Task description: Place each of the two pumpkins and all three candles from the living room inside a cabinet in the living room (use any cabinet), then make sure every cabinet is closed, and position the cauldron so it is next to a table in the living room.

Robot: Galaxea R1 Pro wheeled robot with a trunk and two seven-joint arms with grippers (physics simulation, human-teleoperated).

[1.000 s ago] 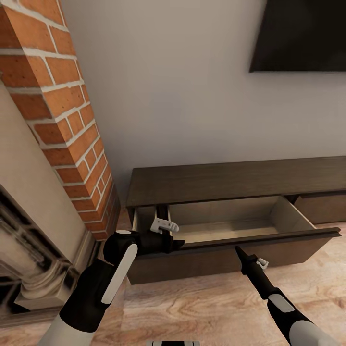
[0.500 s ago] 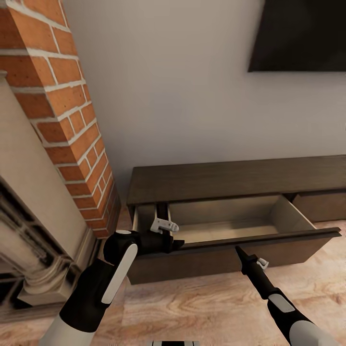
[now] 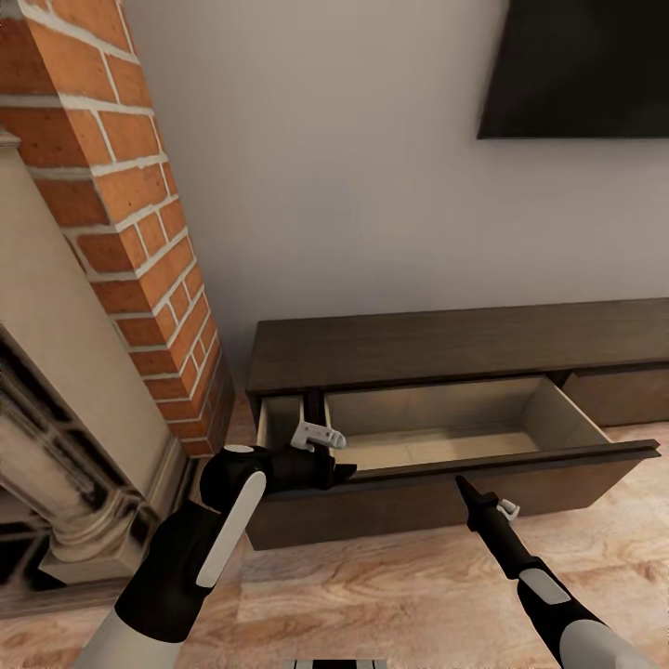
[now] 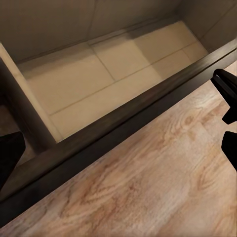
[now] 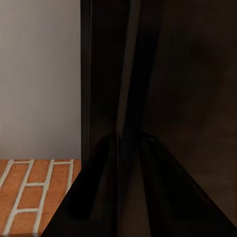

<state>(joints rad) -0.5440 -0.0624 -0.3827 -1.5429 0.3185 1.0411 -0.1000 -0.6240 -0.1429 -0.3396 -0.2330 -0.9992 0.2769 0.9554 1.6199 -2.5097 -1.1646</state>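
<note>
Head view is showing the cabinet (image 3: 446, 348) standing against the wall beside a brick column (image 3: 130, 242), with its left drawer (image 3: 446, 437) pulled well out and its pale bottom lying bare. No pumpkin or candle is lying in the part of the drawer that is showing. The left gripper (image 3: 321, 446) is hanging over the drawer's left end, right at the top edge of the drawer front. Left wrist view is looking down into the drawer across that dark edge, with the dark fingers (image 4: 224, 89) splayed wide apart at the picture's margins and holding nothing.

The right gripper (image 3: 462, 486) is at the drawer front, holding it, touching it or just short of it; I cannot tell which. Right wrist view is looking along the two fingers (image 5: 98, 187), which are standing very close together with only a narrow slit between them, and I cannot tell whether anything is gripped in it.

Judging by this, the step in hand is opening the cabinet to receive the things, and it is looking about done. The next move is calling for drawing both arms clear of the drawer and turning the base away to fetch a pumpkin or a candle, leaving the drawer open until the goods are in.
</note>
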